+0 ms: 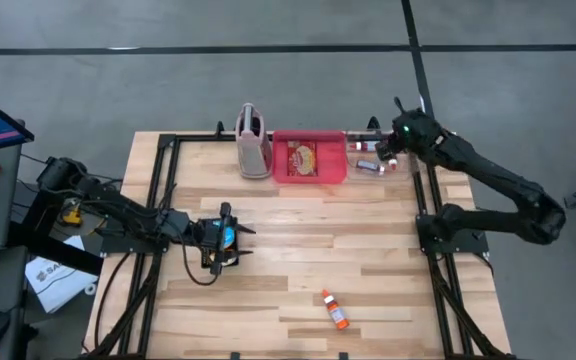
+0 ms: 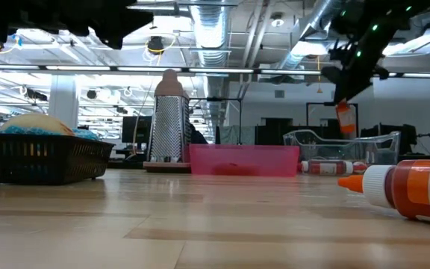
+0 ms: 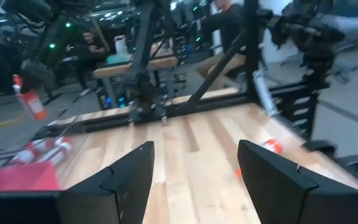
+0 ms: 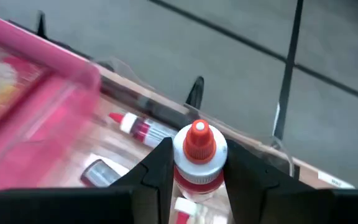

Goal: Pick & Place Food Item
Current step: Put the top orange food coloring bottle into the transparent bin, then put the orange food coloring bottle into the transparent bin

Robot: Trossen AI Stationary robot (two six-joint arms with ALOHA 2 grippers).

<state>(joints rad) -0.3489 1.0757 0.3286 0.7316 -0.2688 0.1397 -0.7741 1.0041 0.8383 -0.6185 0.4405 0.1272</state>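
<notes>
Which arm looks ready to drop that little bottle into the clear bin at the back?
The right: the right gripper already clamps the small bottle above the clear bin. The left gripper is empty, mid-table.

Pale blond wood in plank stripes on the counter (image 1: 298, 270), framed in black. Pink, translucent, on the tray (image 1: 309, 158), with a yellow-and-red packet (image 1: 301, 157) inside. Silver metal with a pinkish handle on the grater (image 2: 169, 119). Orange-red body, white collar and orange tip on the bottle (image 2: 410, 188) lying on the planks. Orange-red with a white collar and red-orange tip on the bottle (image 4: 197, 163) between the dark fingers of the right gripper (image 4: 196, 163). Black weave on the basket (image 2: 39, 158), yellow and blue showing above its rim. Clear plastic on the bin (image 2: 342, 145).
</notes>
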